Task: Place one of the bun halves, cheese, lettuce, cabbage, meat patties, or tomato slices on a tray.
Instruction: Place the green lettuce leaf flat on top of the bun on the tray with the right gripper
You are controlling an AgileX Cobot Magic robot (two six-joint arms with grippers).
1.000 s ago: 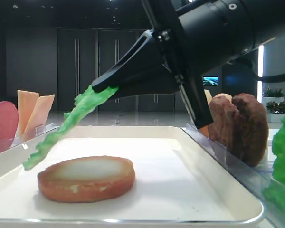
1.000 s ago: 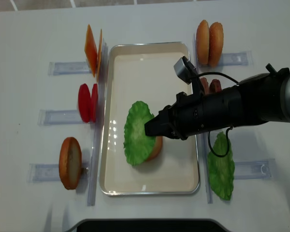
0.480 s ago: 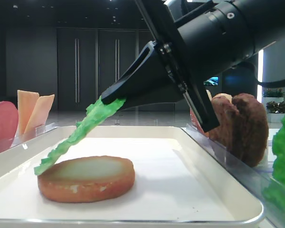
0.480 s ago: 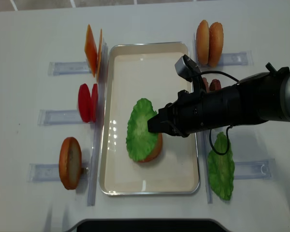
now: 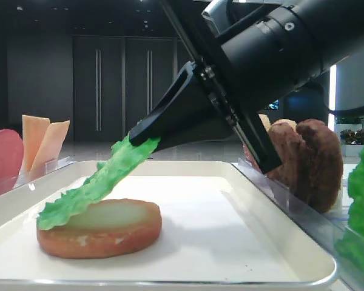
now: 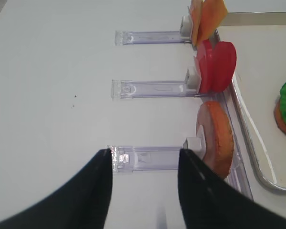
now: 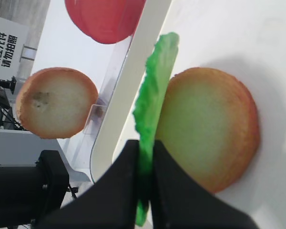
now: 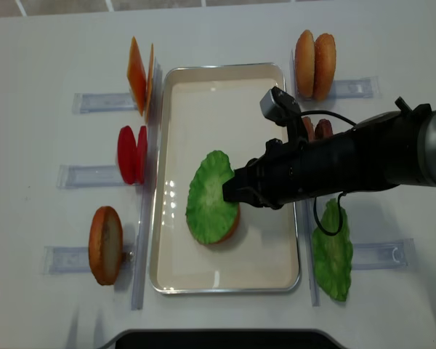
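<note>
Near edge, bun half (image 5: pixel 99 228) flat on tray (image 5: pixel 230 242). R gripper (image 7: pixel 145 164) clamped on lettuce (image 5: pixel 97 182), leaf tilted, low end touching bun top. L gripper (image 6: pixel 144 157) fingers apart, w/ nothing between. Patties (image 5: pixel 306 160) beyond rim.

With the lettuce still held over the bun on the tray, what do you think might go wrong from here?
The frilly green lettuce leaf hangs tilted from the shut right hand, only its far edge resting on the round golden bun half, so on release it may slide off onto the off-white rectangular tray. Pulling away could also drag the leaf or nudge the bun.
</note>
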